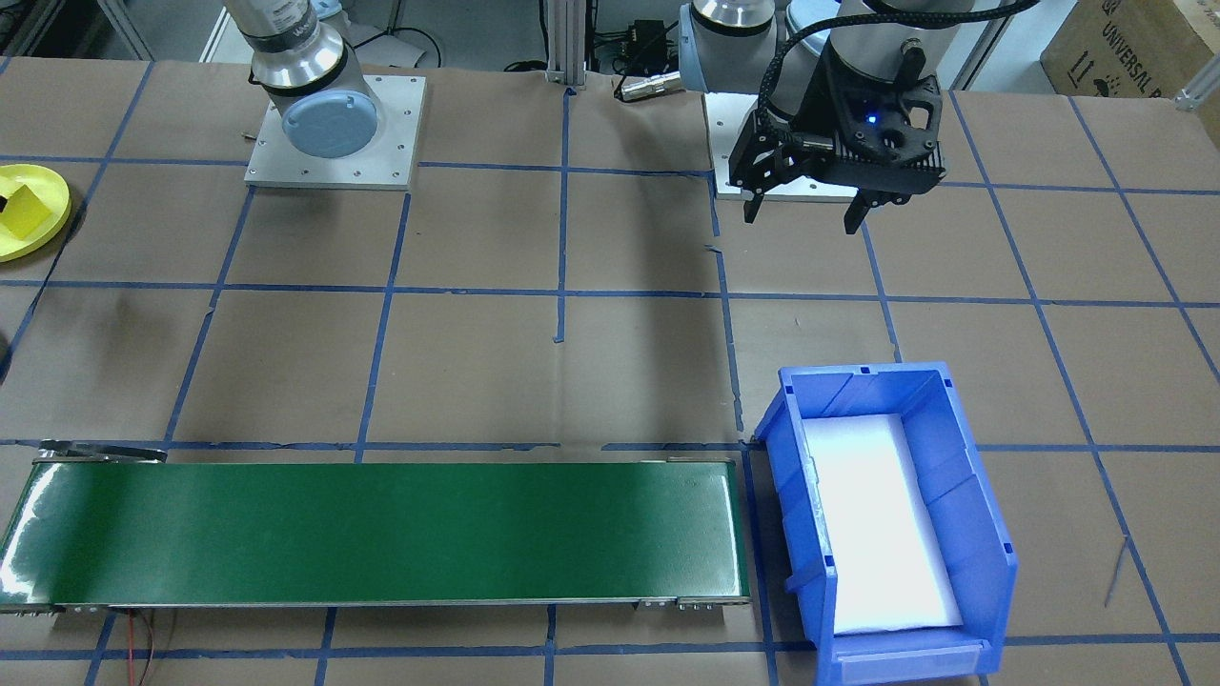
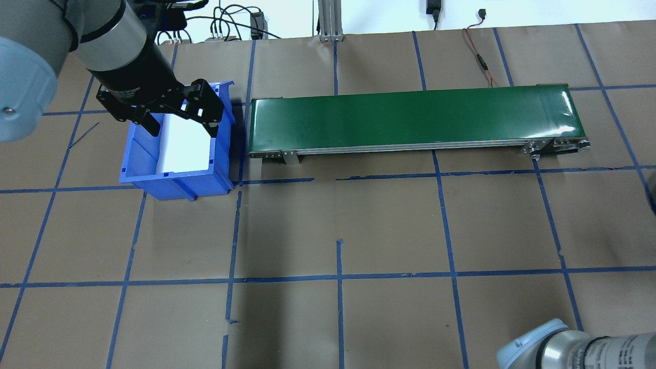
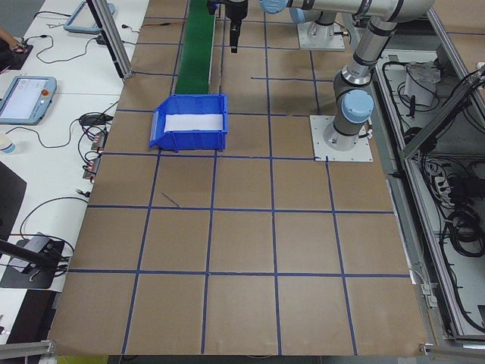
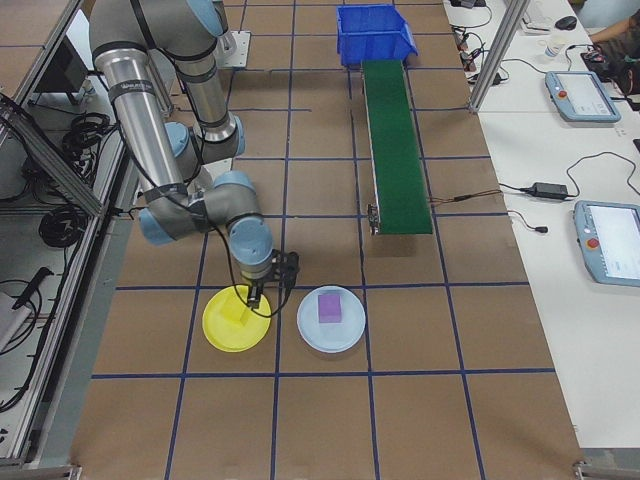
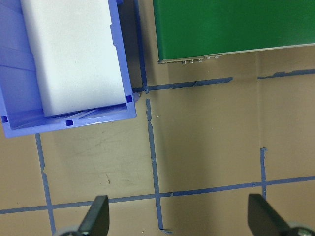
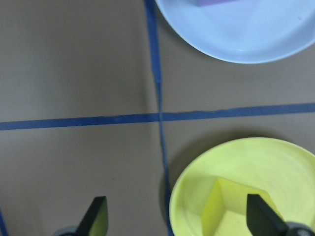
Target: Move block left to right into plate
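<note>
Block (image 6: pixel 231 209) on plate (image 6: pixel 275 162), absent overhead

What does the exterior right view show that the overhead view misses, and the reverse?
Only exterior right shows the yellow plate holding a yellow block, a pale plate with a purple block, and the right gripper over the yellow plate's edge. Only overhead shows the left gripper, open above the table beside the bin. Both show bin and conveyor.

Legible text, one item: cardboard box (image 1: pixel 1134 43) at the table's far corner in the front-facing view, printed "UNIVERSAL R…", cut off by the frame edge, with upward arrow marks beside it. Tablet screens and arm housings: nothing readable.
</note>
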